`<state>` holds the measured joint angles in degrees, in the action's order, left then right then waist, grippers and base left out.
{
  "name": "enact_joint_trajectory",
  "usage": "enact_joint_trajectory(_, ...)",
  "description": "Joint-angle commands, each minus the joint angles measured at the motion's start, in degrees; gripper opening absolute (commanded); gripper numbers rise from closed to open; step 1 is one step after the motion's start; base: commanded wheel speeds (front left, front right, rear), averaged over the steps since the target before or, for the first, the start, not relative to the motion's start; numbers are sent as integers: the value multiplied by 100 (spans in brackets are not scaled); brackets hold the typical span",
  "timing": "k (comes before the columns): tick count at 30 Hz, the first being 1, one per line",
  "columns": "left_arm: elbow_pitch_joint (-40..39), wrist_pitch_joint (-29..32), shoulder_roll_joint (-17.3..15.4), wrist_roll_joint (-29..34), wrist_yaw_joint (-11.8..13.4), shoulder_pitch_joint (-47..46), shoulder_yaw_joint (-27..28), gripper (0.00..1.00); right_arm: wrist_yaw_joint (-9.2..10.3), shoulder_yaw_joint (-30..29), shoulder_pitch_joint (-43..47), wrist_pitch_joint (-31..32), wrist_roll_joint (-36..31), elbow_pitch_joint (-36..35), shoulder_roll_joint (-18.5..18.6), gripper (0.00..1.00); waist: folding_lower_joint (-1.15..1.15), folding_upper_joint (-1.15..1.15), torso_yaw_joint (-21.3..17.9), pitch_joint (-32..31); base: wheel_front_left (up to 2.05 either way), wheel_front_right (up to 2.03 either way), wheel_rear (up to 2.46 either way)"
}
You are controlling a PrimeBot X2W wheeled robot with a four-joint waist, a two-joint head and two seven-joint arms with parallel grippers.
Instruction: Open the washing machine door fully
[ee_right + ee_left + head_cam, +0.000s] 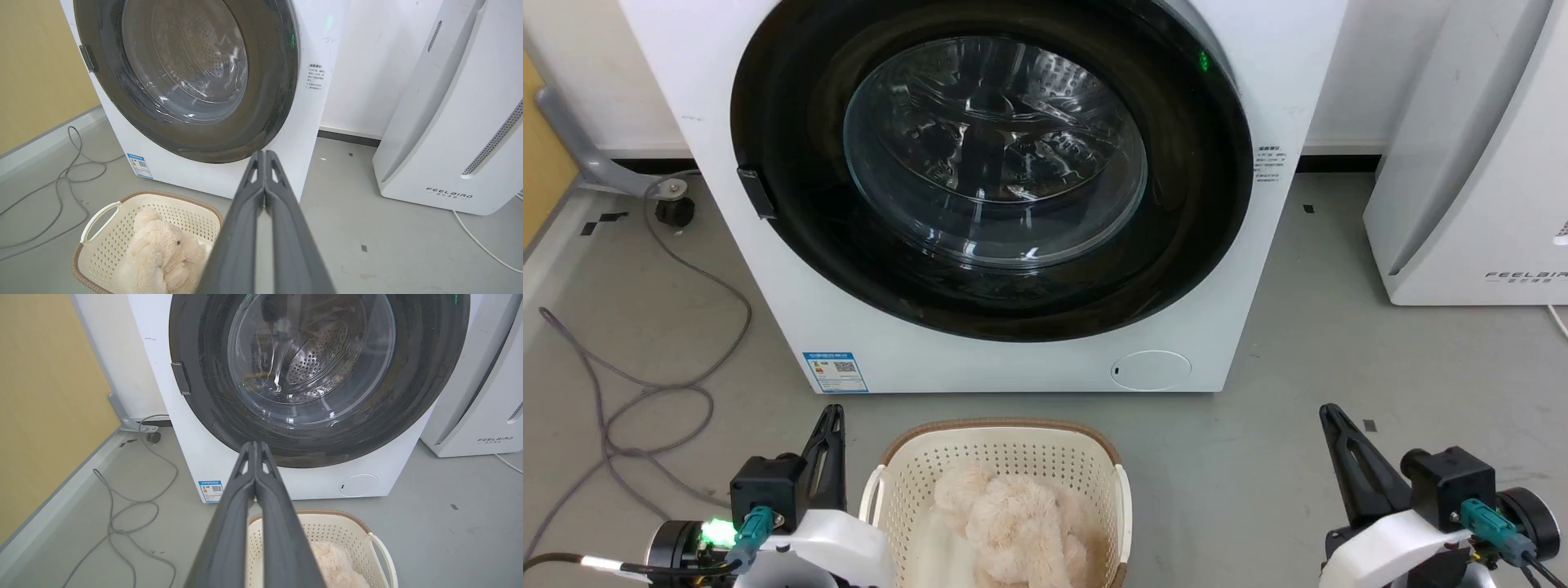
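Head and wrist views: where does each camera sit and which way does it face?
Head: high, looking forward and down at the closed washing machine door; left gripper and right gripper in the lower corners.
Left wrist: low, facing the door nearly head-on; own shut fingers.
Right wrist: low, facing the door from its right; own shut fingers.
All share door and basket.

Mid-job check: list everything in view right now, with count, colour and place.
washing machine: one, white, centre
washing machine door: one, glossy black, on its front, looks shut
label: one, blue, low left on machine
round flap: one, white, low right on machine
basket: one, cream, floor before machine
plush toy: one, beige, in basket
appliance: one, white, right of machine
cable: count unclear, grey, floor at left
left gripper: one, dark fingers together, left of basket
right gripper: one, dark fingers together, right of basket
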<state>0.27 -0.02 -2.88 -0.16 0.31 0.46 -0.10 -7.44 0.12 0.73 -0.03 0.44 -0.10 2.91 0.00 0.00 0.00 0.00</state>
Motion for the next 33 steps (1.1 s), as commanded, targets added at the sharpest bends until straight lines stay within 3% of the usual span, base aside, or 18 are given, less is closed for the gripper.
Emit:
enact_joint_trajectory(1,-27,2,1,16,-31,-46,10,0,-5,-12,-73,3,-44,10,-3,0,0,0,0,0,0,0,0)
enact_joint_trajectory(10,-27,2,1,16,-31,-46,10,0,-5,-12,-73,3,-44,10,-3,0,0,0,0,0,0,0,0)
enact_joint_trajectory(11,1,0,0,0,2,0,-1,100,0,2,1,-1,3,0,0,100,0,0,0,0,0,0,0)
enact_joint_trajectory(23,80,-117,-1,-18,-17,-40,-43,100,0,9,14,-114,39,59,0,100,0,0,-7,11,0,0,0)
enact_joint_trajectory(24,80,-141,-1,-23,-25,-51,-50,100,0,5,13,-138,62,69,0,0,0,0,-7,17,0,0,0)
enact_joint_trajectory(33,54,-237,-1,-67,-54,-75,-59,100,-1,-10,-11,-232,158,129,0,0,0,0,2,38,0,0,0)
